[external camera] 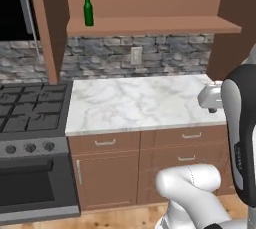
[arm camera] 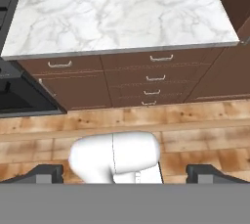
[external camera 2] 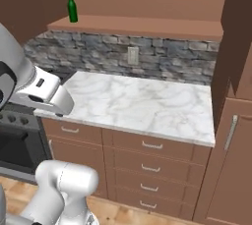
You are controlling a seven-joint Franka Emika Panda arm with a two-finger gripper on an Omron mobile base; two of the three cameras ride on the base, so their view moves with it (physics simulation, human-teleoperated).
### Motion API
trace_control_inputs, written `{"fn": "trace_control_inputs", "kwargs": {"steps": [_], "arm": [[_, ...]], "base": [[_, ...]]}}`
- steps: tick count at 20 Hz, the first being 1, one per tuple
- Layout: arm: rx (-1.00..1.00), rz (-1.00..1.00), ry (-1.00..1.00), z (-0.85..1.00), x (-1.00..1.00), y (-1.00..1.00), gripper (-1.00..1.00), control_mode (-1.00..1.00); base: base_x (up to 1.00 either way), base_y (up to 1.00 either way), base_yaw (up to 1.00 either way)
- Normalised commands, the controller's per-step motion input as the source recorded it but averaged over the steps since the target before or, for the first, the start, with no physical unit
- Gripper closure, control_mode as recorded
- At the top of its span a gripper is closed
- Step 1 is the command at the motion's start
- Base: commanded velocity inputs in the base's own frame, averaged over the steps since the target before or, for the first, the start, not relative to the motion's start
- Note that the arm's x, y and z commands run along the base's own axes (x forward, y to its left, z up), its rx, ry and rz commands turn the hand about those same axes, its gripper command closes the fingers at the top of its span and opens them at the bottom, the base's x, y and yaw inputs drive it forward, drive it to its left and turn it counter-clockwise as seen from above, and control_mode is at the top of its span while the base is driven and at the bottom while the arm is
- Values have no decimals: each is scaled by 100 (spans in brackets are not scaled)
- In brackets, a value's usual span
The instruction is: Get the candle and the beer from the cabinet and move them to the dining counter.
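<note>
A: Where is the slim dark green glass beer bottle (external camera: 88, 8) sitting?

B: It is standing upright on the bottom shelf of the open brown wooden wall cabinet (external camera: 150, 24), near the shelf's left end, close to the front edge. In the right base view the same beer bottle (external camera 2: 72, 6) is showing at the top left, again alone on that shelf.

A: And what is lying below it?

B: A grey stone backsplash (external camera: 135, 55) with a pale wall outlet (external camera 2: 132, 55) is running under the shelf, and beneath that a white marble worktop (external camera: 135, 100) is stretching over brown drawers with small silver handles (external camera 2: 147, 165). A black gas stove (external camera: 31, 110) with an oven below is standing just left of the worktop (its knobs are facing the front).

A: What is the gripper doing?

B: The two-finger gripper (arm camera: 125, 173) is pointing down at the wooden plank floor (arm camera: 205, 135) in front of the drawers, well apart from the bottle. Its dark fingertips (arm camera: 46, 173) are standing spread wide at the two bottom corners of the hand view, with nothing between them.
</note>
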Motion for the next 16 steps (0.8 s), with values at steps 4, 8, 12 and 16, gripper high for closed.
{"fn": "trace_control_inputs", "kwargs": {"steps": [4, 8, 12, 16], "arm": [[0, 0, 0, 0, 0, 0, -100, 100], [0, 0, 0, 0, 0, 0, -100, 100], [0, 0, 0, 0, 0, 0, -100, 100], [0, 0, 0, 0, 0, 0, -100, 100]], "base": [[63, 39, 0], [48, 47, 0], [42, 54, 0], [42, 54, 0]]}}
